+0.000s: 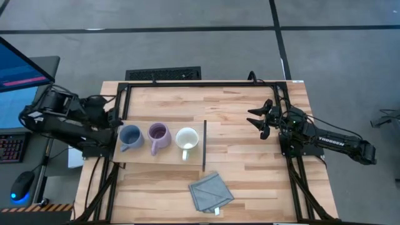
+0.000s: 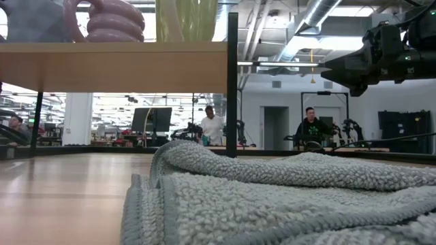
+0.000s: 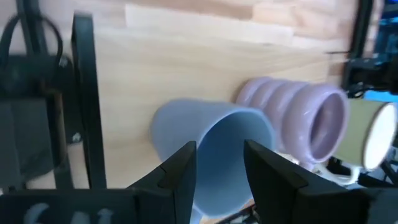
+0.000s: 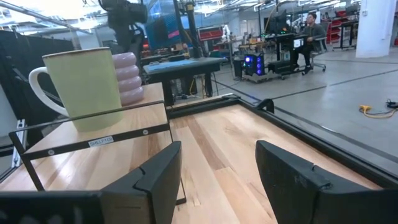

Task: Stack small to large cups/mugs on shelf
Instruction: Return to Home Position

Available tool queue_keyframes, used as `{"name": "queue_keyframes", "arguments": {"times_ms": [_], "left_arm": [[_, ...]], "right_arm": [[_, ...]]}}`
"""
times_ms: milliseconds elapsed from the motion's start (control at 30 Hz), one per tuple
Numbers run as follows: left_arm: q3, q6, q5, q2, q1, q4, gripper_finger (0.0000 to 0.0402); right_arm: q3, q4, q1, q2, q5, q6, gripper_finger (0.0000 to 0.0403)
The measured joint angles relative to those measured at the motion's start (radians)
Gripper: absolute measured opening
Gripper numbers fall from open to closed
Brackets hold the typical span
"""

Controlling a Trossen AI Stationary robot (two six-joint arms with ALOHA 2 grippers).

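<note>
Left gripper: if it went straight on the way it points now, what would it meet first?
Most likely the blue-grey mug, which sits right ahead of the open left gripper on the shelf. The purple mug lies farther along. How near is unclear.

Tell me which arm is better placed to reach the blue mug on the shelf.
Left, probably. The left gripper hangs open beside the blue mug at the shelf's left end. The right gripper sits beyond the shelf's dark upright panel, with the white mug and purple mug between.

The white mug (image 4: 84,87) stands on the shelf (image 4: 148,113), purple mug (image 4: 127,78) just behind it, beyond the parted fingers of the right gripper (image 4: 219,155).
</note>
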Motion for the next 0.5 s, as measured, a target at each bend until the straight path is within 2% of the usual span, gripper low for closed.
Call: {"name": "queue_keyframes", "arguments": {"times_ms": [167,300,400,500], "left_arm": [[0.050,0.091,-0.067,0.000,0.000,0.000,0.0124],[0.088,0.235,-0.120,0.000,0.000,0.009,0.0124],[0.099,0.429,-0.191,0.000,0.000,0.080,0.0124],[0.102,0.697,-0.225,0.000,0.000,0.166,0.0124]], "right_arm": [[0.000,0.016,0.000,0.000,0.000,0.014,0.0230],[0.000,0.064,0.000,0.000,0.000,0.073,0.0230],[0.000,0.116,0.000,0.000,0.000,0.112,0.0230],[0.000,0.174,0.000,0.000,-0.005,0.139,0.0230]]}}
